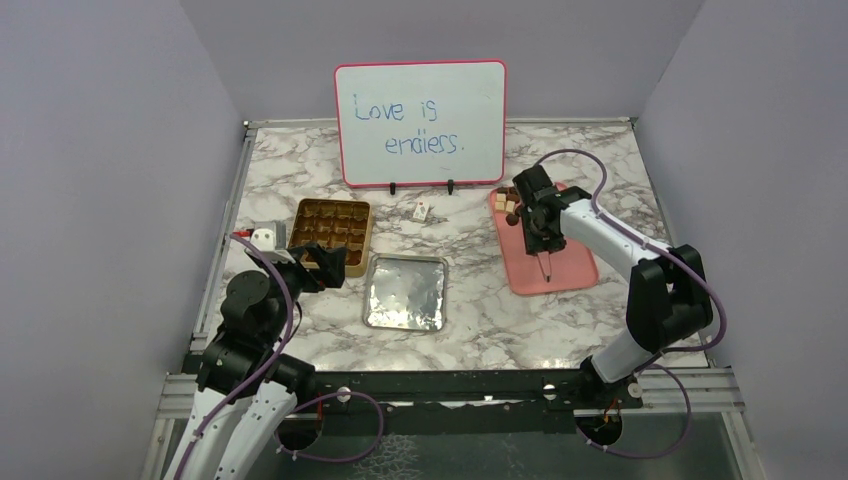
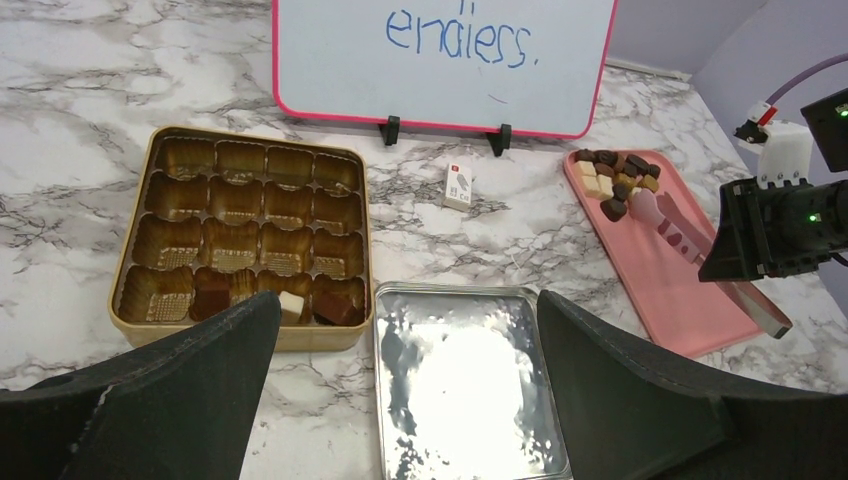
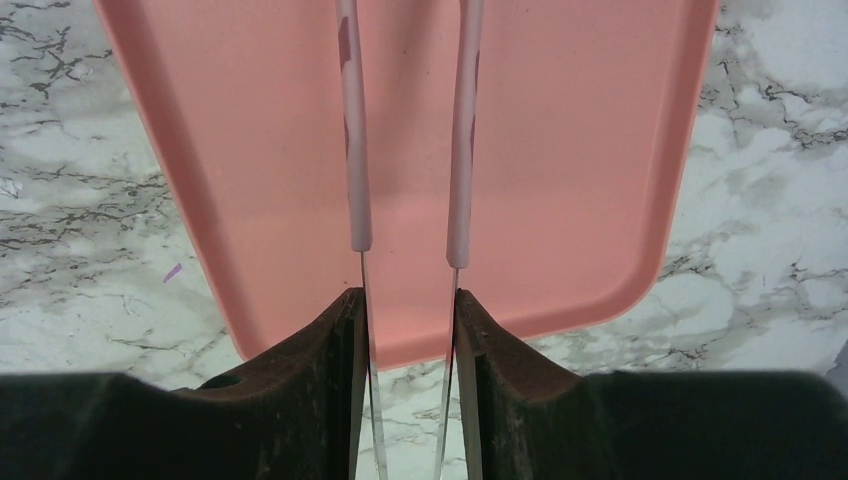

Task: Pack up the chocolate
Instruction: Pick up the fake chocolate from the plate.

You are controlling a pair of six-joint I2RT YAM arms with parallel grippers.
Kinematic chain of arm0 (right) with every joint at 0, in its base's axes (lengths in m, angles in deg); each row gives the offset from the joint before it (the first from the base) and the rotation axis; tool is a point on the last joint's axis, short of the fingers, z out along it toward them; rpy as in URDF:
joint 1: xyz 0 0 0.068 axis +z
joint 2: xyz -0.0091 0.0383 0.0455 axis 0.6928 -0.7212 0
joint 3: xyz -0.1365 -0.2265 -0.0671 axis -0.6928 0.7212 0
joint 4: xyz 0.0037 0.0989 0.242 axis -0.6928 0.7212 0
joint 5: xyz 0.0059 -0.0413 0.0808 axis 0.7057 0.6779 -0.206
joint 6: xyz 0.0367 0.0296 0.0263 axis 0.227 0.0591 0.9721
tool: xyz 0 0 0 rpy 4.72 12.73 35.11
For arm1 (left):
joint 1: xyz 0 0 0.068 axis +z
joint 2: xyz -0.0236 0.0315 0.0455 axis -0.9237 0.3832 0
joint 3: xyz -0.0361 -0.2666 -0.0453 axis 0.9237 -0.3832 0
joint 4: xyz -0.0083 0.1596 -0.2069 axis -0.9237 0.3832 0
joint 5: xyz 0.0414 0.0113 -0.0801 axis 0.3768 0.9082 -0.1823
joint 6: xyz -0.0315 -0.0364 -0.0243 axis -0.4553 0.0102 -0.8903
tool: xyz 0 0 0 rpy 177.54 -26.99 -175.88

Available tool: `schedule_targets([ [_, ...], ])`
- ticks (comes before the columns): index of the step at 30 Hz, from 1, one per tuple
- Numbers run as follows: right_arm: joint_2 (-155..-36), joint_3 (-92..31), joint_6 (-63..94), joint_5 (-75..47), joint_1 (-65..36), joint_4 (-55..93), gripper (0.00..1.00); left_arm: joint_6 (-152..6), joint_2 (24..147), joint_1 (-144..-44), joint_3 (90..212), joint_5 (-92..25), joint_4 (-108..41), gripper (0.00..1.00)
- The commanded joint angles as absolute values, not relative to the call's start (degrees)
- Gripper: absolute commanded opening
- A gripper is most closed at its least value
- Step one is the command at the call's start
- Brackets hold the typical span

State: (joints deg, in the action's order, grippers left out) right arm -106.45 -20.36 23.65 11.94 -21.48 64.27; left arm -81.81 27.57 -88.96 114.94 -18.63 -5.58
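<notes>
Reading across the whiteboard (image 1: 420,125) at the far edge of the worktop (image 1: 470,330), the blue handwriting said "Love is endless."; the left wrist view cut off all but the last word. A small white card (image 2: 459,186) lay just near of the board, with a red mark too small to read.

Most of the chocolate (image 2: 620,180) sat heaped at the far end of the pink tray (image 1: 560,265) on the right. A few pieces (image 2: 290,305) sat in the near row of the gold tin (image 2: 235,200) on the left. Only the left wrist view showed these clearly, as the left hand (image 1: 325,265) covered that edge from above. That hand was spread wide and held nothing, above the near part of the gold tin.

The right hand (image 3: 407,310) gripped a pair of pink tongs (image 3: 355,150), a finger pressed against each arm. Its own camera lost the tips past the top edge, while the left wrist view showed them reaching the heap.
</notes>
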Motion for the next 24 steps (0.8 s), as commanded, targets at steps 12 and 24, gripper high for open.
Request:
schedule_targets([
  [12, -111.78, -23.72, 22.8, 12.47, -22.6, 60.17, 0.34, -81.15, 29.12, -89.09, 114.71, -19.36, -6.81, 0.99],
  [24, -103.81, -21.35, 24.33, 10.17, -22.43, 63.8, 0.31, -81.36, 26.93, -88.91, 114.88, -17.13, -6.6, 0.99],
])
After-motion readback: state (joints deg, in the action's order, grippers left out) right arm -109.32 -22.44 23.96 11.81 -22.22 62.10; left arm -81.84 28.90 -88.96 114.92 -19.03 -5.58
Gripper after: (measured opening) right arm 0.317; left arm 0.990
